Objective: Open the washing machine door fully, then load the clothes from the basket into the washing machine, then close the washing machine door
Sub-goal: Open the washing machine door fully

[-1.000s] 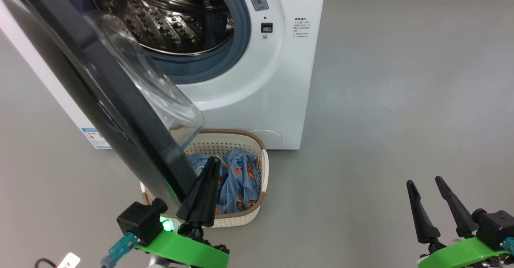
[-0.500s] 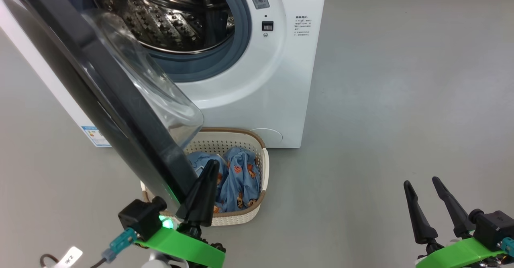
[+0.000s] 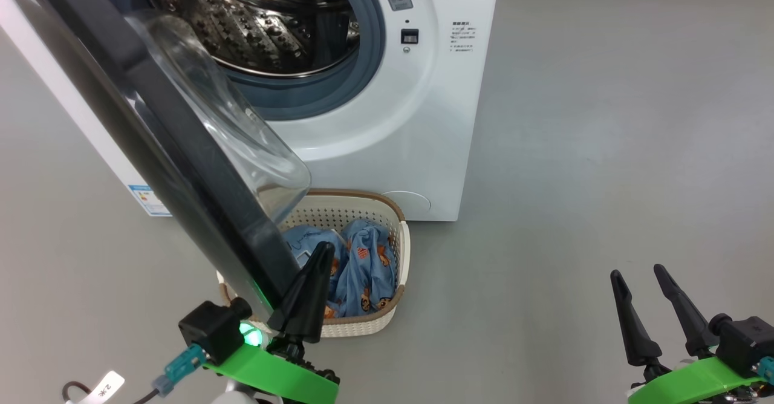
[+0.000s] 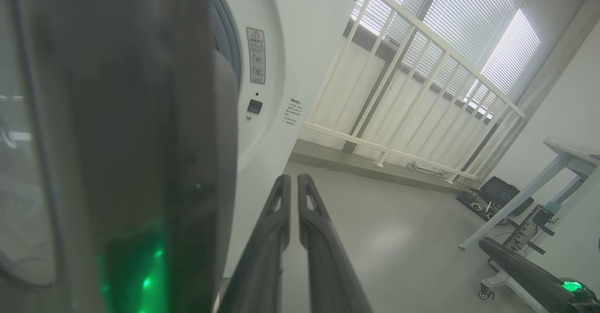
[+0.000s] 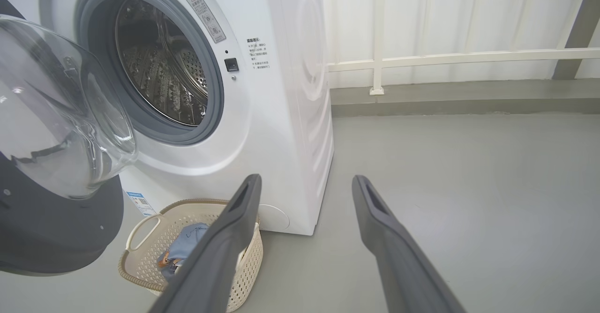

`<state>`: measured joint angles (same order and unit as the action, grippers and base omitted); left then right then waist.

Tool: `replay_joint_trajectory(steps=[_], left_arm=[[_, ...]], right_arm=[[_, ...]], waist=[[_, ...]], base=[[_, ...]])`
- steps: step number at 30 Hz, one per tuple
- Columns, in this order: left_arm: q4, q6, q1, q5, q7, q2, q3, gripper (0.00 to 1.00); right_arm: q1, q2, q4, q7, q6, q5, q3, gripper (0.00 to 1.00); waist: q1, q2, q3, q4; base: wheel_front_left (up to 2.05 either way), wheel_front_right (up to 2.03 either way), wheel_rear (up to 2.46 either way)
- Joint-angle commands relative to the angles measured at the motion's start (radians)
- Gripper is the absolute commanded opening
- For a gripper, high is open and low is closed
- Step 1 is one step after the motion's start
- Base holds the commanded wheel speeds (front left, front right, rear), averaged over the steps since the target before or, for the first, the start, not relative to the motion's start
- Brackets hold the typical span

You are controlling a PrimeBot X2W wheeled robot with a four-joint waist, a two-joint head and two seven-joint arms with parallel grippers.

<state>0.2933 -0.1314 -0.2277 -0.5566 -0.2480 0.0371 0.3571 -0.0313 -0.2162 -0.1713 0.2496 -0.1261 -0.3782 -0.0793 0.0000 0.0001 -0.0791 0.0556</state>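
The white washing machine [image 3: 423, 120] stands with its steel drum [image 3: 260, 23] exposed. The washing machine door [image 3: 181, 150] is swung out towards me, its glass bowl [image 3: 242, 138] facing the drum. Below the door's free edge sits the basket [image 3: 400, 253] with the light-blue clothes [image 3: 369, 265] inside. My left gripper [image 3: 323, 248] is shut on nothing, just right of the door's lower edge and above the basket. The left wrist view has the left gripper [image 4: 294, 178] right beside the door [image 4: 131, 139]; I cannot tell whether they touch. My right gripper [image 3: 637, 271] stands open and empty over bare floor at the lower right.
A white railing [image 5: 445, 60] and blinds run behind the machine. A table leg [image 4: 515, 200] and a black case [image 4: 497, 196] stand off to the right in the left wrist view. The grey floor [image 3: 604, 150] lies right of the machine.
The head view has shifted slightly. The left gripper stays shut beside the door's edge and the right gripper stays open. Nothing was taken or let go.
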Motion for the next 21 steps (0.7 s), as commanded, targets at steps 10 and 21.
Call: replay_joint_trajectory(steps=[10, 21], left_arm=[[-0.016, 0.007, -0.022, 0.017, -0.013, 0.021, -0.086, 0.0], [-0.027, 0.014, 0.005, 0.038, -0.014, 0.024, -0.125, 0.0]], right_arm=[[0.012, -0.02, 0.031, 0.012, -0.005, 0.002, -0.01, 1.0], [0.01, -0.026, 0.038, 0.012, -0.005, 0.007, -0.01, 1.0]], waist=[[0.0, -0.0001, -0.005, 0.034], [0.0, -0.0001, -0.009, 0.078]], base=[[0.0, 0.0, 0.0], [0.0, 0.0, 0.0]])
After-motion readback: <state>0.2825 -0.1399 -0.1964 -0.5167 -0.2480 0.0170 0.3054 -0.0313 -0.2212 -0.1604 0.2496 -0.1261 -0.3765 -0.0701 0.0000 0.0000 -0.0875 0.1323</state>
